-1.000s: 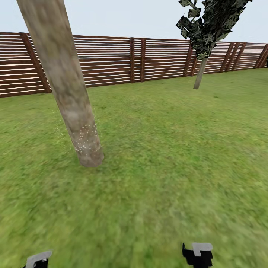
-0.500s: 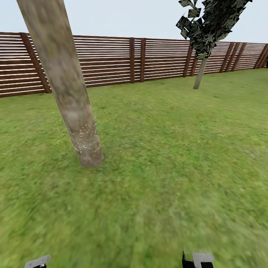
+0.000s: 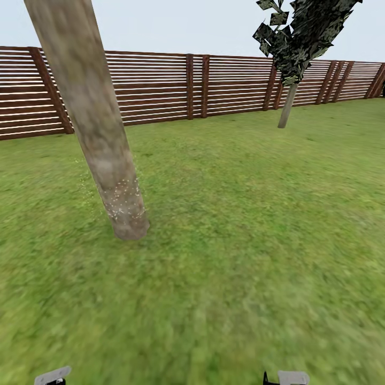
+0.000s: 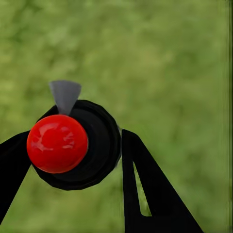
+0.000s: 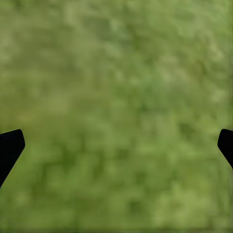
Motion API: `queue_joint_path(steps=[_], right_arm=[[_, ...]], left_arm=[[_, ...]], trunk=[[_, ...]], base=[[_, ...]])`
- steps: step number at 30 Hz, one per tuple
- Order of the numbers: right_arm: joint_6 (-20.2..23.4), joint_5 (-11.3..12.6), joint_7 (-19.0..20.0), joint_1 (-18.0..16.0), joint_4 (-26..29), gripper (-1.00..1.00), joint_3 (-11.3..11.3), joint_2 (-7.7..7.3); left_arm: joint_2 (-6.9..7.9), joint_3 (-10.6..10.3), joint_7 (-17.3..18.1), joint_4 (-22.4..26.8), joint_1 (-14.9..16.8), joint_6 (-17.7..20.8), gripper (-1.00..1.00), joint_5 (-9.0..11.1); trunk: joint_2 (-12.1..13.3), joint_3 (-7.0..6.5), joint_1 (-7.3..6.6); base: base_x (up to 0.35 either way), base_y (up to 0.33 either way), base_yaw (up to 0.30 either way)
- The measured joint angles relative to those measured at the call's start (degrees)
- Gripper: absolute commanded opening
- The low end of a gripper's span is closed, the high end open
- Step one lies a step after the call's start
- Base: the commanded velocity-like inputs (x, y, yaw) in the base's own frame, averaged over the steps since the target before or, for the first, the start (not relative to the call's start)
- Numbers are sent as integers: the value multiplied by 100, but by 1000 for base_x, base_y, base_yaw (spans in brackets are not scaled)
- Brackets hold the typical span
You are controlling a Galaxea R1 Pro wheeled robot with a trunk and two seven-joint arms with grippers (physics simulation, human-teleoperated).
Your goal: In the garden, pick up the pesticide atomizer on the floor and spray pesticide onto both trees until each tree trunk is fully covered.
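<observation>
1. Left gripper (image 4: 73, 160): two matte black fingers (image 4: 150, 194), flat and blade-like, each widening from a narrow tip to a broad base; the one on the right of the view has a long narrow triangular slot cut through it; no screws, cables or markings can be made out.
2. Right gripper (image 5: 116, 145): its two fingertips (image 5: 9, 145) are plain matte black with blunt, rounded points; surfaces smooth and unmarked.
3. In the head view, nearer the camera than the thick tree trunk (image 3: 101, 155), two small light-grey caps: the left arm (image 3: 52, 375) piece flat and tilted over a dark part; the right arm (image 3: 291, 377) piece a rounded grey block on a black body.
</observation>
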State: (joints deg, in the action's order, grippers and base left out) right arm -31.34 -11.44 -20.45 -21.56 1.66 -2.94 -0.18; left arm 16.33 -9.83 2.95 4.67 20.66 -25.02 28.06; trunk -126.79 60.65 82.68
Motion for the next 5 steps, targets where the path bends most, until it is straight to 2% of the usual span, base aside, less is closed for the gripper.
queue_joint_path(steps=[5], right_arm=[[-3,0,0,3,4,100,0,0]], left_arm=[[-15,11,-1,5,0,-3,-100,7]], trunk=[[0,0,0]], base=[[0,0,0]])
